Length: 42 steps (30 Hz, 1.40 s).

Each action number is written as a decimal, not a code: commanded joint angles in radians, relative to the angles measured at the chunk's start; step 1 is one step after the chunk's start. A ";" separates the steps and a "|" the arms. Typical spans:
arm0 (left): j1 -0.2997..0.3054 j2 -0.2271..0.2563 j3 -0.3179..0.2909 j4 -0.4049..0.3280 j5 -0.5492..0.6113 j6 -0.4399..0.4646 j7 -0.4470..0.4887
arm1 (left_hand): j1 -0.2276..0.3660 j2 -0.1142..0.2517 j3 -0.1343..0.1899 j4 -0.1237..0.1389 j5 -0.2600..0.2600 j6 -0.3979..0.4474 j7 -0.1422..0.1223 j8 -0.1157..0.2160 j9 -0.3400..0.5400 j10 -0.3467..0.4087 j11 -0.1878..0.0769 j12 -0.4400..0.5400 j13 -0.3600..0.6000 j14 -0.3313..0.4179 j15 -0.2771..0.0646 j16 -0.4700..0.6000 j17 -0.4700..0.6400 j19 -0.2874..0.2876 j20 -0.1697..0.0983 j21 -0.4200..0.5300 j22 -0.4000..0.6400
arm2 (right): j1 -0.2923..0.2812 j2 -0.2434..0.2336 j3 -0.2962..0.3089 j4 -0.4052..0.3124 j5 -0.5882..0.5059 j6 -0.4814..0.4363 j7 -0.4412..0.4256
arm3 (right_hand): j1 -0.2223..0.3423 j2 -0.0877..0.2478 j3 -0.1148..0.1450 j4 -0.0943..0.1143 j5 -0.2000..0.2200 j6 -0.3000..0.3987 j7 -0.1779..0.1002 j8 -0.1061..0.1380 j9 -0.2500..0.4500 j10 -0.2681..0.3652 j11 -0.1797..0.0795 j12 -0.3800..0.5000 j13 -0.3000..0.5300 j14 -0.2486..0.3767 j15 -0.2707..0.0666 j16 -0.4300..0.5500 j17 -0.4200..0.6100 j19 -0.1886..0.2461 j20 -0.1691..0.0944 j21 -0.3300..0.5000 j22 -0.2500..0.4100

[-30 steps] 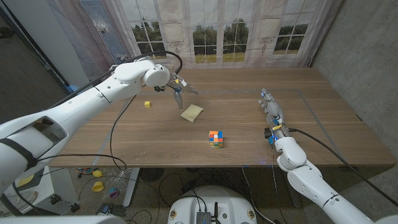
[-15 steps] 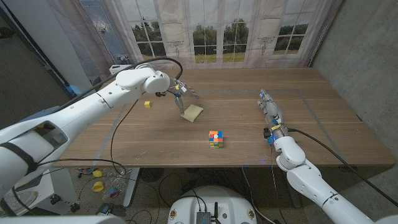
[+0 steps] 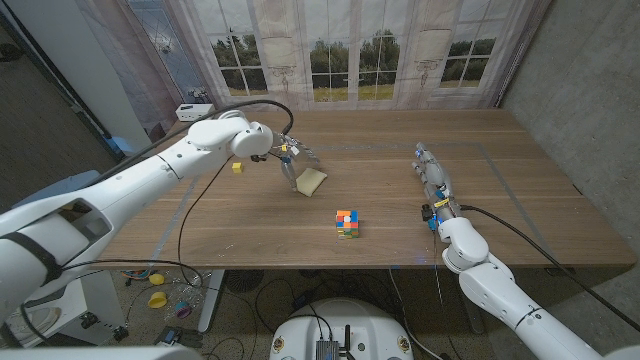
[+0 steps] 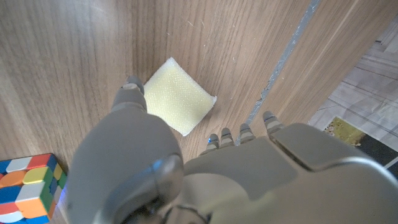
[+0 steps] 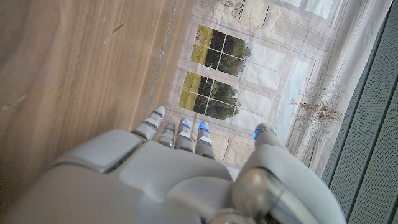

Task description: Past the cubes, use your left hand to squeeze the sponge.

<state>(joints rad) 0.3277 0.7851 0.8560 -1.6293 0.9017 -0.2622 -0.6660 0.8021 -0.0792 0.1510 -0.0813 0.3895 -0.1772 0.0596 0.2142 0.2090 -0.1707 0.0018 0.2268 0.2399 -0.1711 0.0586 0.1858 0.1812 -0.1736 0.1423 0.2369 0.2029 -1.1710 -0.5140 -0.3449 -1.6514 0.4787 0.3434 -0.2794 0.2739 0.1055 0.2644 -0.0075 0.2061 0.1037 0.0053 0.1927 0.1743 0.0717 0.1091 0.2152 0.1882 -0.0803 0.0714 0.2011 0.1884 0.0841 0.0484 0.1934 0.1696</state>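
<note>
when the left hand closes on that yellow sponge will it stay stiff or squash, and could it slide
The sponge looks thin, with a porous foam texture, so it probably squashes easily. It lies flat on the smooth wooden table, so it may slide if pushed sideways. It looks light. The left hand hovers spread over it.

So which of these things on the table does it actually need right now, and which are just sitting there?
Needed:
sponge
left hand, fingers spread just over the sponge

Just sitting there:
colourful puzzle cube
small yellow cube
right hand, holding nothing
</note>
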 commanded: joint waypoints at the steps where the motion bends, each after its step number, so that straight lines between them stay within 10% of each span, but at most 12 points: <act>1: 0.007 -0.010 0.010 0.052 -0.006 -0.042 0.090 | 0.007 0.013 -0.005 0.002 -0.007 -0.245 0.001 0.008 0.000 -0.223 -0.011 0.011 0.001 -0.167 -0.018 0.014 0.002 -0.009 -0.016 0.013 0.002 | 0.016 0.005 -0.010 0.011 0.003 -0.014 0.001 | -0.005 -0.001 -0.005 0.003 -0.003 0.009 -0.005 0.003 0.004 0.006 0.003 0.001 0.006 0.005 -0.002 0.002 0.004 0.007 0.002 0.004 0.004; 31: -0.039 -0.091 0.095 0.208 -0.051 -0.084 0.096 | 0.101 0.060 -0.013 -0.027 0.007 -0.098 0.011 0.035 -0.010 -0.053 0.008 0.067 -0.008 0.026 -0.042 0.036 -0.004 0.218 -0.042 0.079 -0.009 | 0.048 0.008 -0.019 0.031 0.014 -0.043 -0.001 | -0.005 -0.005 -0.007 -0.001 -0.004 0.011 -0.008 0.000 0.004 0.016 0.004 0.000 0.006 0.015 -0.001 0.001 0.002 0.010 -0.001 0.004 0.004; 42: -0.049 -0.092 0.109 0.230 -0.060 -0.104 0.123 | 0.199 0.065 -0.083 -0.037 0.041 0.321 -0.113 0.123 -0.012 0.388 -0.141 0.167 -0.029 0.439 -0.205 0.073 -0.007 0.410 -0.088 0.122 -0.007 | 0.056 0.017 -0.023 0.044 0.016 -0.041 -0.005 | -0.007 -0.003 -0.007 0.000 -0.004 0.014 -0.008 -0.001 0.005 0.019 0.003 -0.001 0.006 0.019 -0.001 0.002 0.003 0.016 -0.004 0.006 0.004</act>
<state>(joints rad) 0.2920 0.7041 0.9406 -1.4317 0.8491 -0.3516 -0.5405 0.9778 -0.0229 0.0813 -0.1166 0.4264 0.0806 -0.0320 0.3244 0.1945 0.1360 -0.1075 0.3722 0.2058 0.1987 -0.0378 0.2519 0.1720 0.2143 0.0584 0.3485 0.1925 -1.1222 -0.5052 -0.3640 -1.6191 0.4916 0.3026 -0.2788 0.2711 0.1027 0.2561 -0.0073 0.2061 0.1090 -0.0001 0.1927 0.1743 0.0841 0.1073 0.2152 0.1932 -0.0657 0.0677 0.2011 0.1883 0.0899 0.0433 0.1933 0.1696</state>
